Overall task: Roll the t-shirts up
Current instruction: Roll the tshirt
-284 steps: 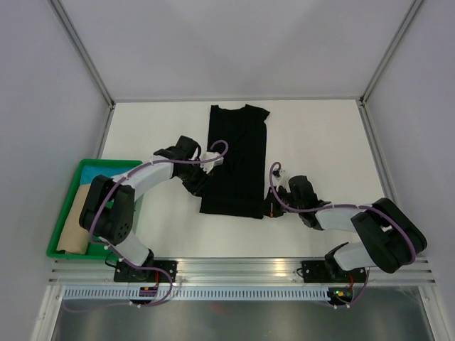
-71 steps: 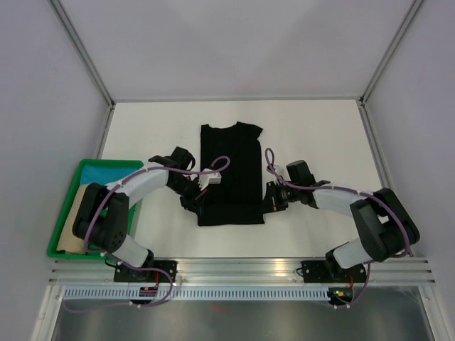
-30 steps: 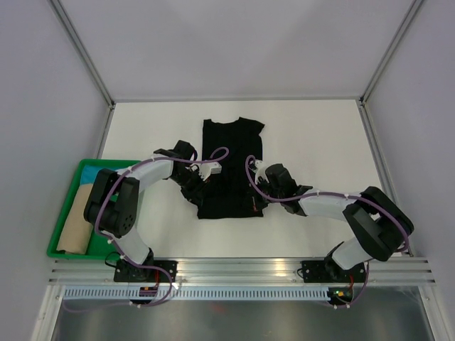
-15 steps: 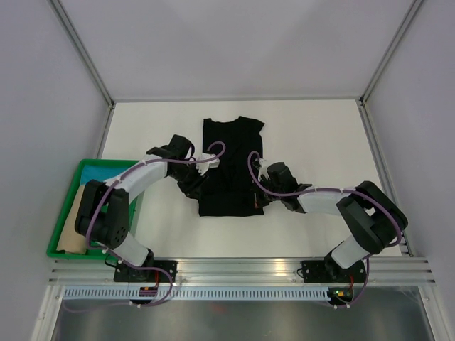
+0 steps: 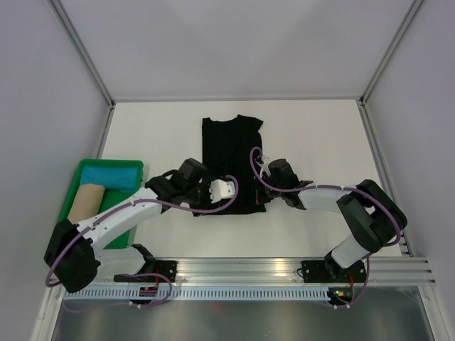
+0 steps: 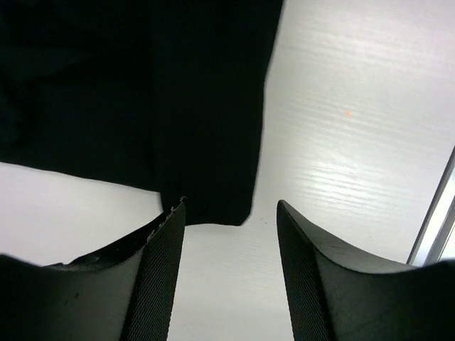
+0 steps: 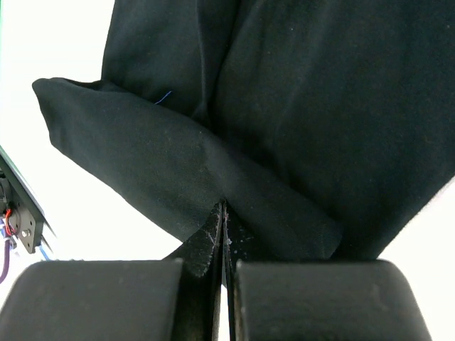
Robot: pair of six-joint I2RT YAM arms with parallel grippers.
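Note:
The black t-shirt (image 5: pixel 231 145) lies folded into a long strip on the white table, its near end turned over into a thick fold (image 7: pixel 178 170). My right gripper (image 5: pixel 259 193) is at the shirt's near right corner, and in the right wrist view it (image 7: pixel 222 222) is shut on that fold. My left gripper (image 5: pixel 210 204) is low over the shirt's near left edge. In the left wrist view it (image 6: pixel 229 231) is open and empty, with a corner of the shirt (image 6: pixel 213 206) just past the fingertips. A turquoise roll (image 5: pixel 111 175) and a tan roll (image 5: pixel 85 203) lie in the tray.
The green tray (image 5: pixel 134 165) stands at the table's left edge, beside the left arm. An aluminium rail (image 5: pixel 284 266) runs along the near edge, and grey walls close in the sides and back.
My left arm has swung down from the shirt's left side to its near edge, gripper open, uncovering the tray's rolls. My right gripper has stayed shut on the near right corner.

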